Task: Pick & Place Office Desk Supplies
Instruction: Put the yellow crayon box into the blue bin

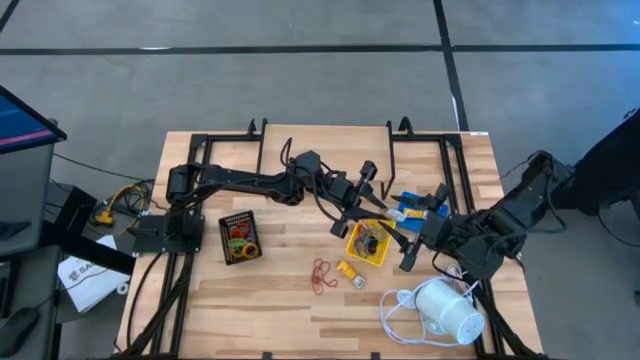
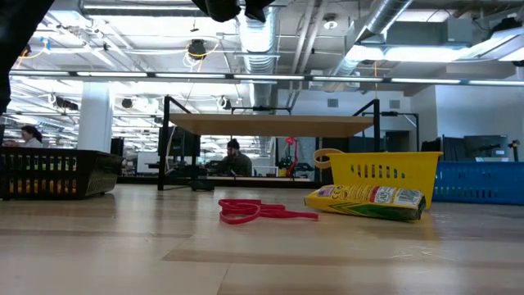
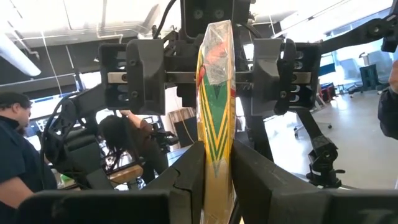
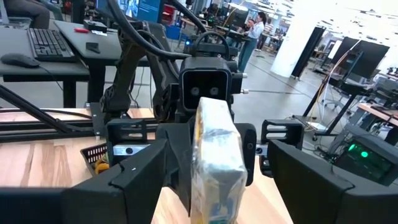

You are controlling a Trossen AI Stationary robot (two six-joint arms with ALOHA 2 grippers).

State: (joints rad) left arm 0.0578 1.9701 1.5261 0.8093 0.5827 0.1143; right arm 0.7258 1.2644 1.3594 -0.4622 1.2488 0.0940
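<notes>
the left arm reached across the table toward the right, its left gripper [image 1: 372, 222] raised, fingers [image 3: 186, 180] clamped on a packet [image 3: 214, 112]. the right arm bent inward from the right edge; the right gripper [image 1: 412, 243] faced the left one, fingers [image 4: 140, 171] spread around the same packet.

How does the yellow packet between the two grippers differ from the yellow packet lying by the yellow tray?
The raised packet is clamped on edge in the left gripper; the lying packet rests flat on the table beside the yellow tray. The right gripper stands open around the raised packet; nothing touches the lying packet. Both are yellow with green print.
</notes>
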